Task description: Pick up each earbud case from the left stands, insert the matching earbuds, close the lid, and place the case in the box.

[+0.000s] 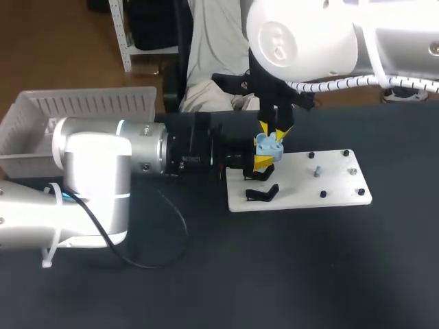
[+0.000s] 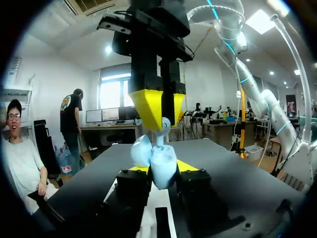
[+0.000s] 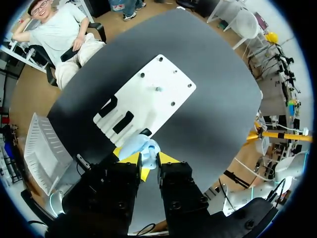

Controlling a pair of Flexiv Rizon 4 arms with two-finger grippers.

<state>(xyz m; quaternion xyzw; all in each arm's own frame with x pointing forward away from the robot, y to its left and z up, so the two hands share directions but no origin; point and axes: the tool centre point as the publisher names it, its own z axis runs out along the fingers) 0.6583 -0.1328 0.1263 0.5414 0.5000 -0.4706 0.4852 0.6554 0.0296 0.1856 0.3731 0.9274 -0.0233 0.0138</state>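
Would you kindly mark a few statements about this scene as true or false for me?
1. The left gripper grips the case. True.
2. The right gripper hangs over the box. False: it is just above the case, at the left end of the plate, pinching an earbud.
3. A black stand sits on the plate. True.
4. The box stands to the right of the plate. False: it is well to the plate's left.
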